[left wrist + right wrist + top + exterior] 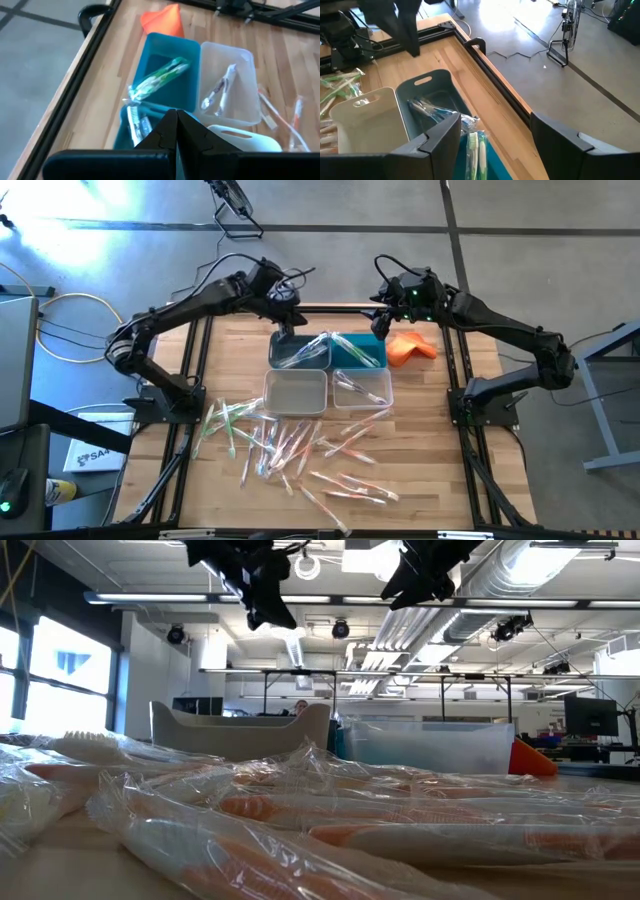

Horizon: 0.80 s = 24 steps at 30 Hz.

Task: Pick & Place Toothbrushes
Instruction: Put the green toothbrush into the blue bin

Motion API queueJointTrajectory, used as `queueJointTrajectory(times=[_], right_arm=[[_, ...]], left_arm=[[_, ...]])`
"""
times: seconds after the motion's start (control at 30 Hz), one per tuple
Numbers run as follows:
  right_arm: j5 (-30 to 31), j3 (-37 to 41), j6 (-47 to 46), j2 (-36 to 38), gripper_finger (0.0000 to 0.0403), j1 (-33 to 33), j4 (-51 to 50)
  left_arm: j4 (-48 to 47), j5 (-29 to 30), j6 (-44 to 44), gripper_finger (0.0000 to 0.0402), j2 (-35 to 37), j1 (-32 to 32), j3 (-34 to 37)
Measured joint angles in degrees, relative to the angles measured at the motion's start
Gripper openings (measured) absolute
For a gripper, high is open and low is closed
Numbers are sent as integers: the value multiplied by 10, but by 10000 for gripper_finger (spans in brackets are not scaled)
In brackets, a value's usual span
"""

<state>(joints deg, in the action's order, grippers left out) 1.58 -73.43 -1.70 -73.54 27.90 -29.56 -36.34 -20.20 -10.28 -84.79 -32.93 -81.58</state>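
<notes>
Four bins, two arms, a heap of wrapped brushes

Four small rectangular plastic bins sit in a two-by-two block near the middle of the wooden surface: a grey-blue bin and a teal bin in the far row, a pale grey bin and a clear bin in the near row. Two dark arms reach in from the left and right sides.

Dozens of thin toothbrushes in clear wrappers lie scattered over the near half of the surface, too many and too overlapped for me to count; they fill the foreground of the low view.

The left tool hangs above the grey-blue bin with its fingers pressed together and nothing between them. The right tool hovers by the far edge of the teal bin, fingers spread wide, holding nothing.

In the grey-blue bin are a few wrapped brushes with blue and whitish handles. The teal bin holds a small bunch of green-handled brushes. The clear bin holds what looks like two wrapped brushes. The pale grey bin shows nothing inside from overhead.

One crumpled orange cloth lies just beside the teal bin, toward the right arm.
</notes>
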Motion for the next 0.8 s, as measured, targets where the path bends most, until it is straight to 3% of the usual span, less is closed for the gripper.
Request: queueJointTrajectory(times=[0.43, 0.8], right_arm=[[0, 0, 0, 0, 231, 0, 9], [0, 0, 0, 0, 231, 0, 20]], left_arm=[[-50, -19, 17, 1, 77, -1, 0], [-46, -22, 46, 1, 86, -1, 0]])
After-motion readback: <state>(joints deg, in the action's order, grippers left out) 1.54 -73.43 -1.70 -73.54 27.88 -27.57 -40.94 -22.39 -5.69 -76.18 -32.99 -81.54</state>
